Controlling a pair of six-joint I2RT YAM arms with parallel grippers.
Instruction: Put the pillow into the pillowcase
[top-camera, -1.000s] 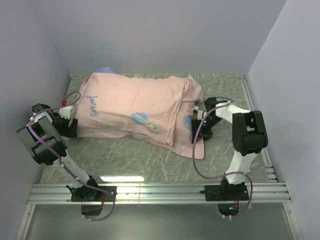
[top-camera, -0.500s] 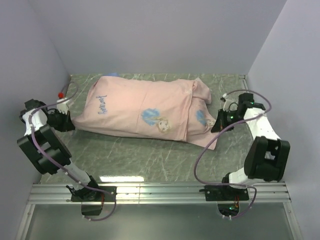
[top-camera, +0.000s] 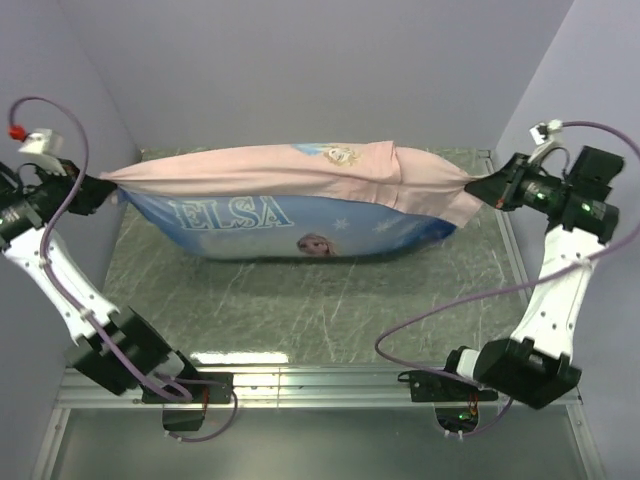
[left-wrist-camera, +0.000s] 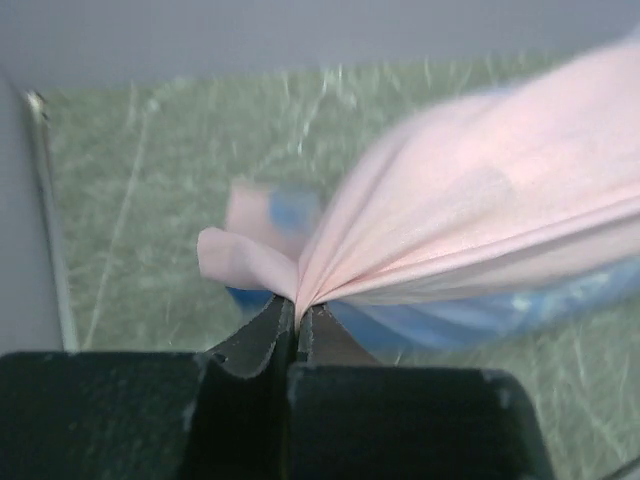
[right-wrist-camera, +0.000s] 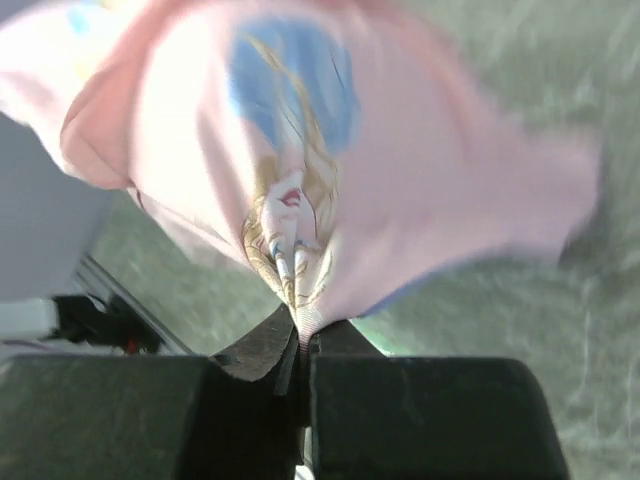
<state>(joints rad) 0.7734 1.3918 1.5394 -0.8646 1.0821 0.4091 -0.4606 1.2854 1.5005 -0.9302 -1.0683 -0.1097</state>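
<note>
The pillowcase (top-camera: 290, 200) hangs plump above the counter (top-camera: 300, 300), stretched from 9 to 3 o'clock. The left hand (top-camera: 103, 184) and right hand (top-camera: 482, 188) each clamp 1 end. No pillow shows, so it is probably fully inside, and little seems left.

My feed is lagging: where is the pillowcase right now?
In the top view the pillowcase stretches across the far half of the table, its left end pinched by the left gripper and its right end by the right gripper.
</note>
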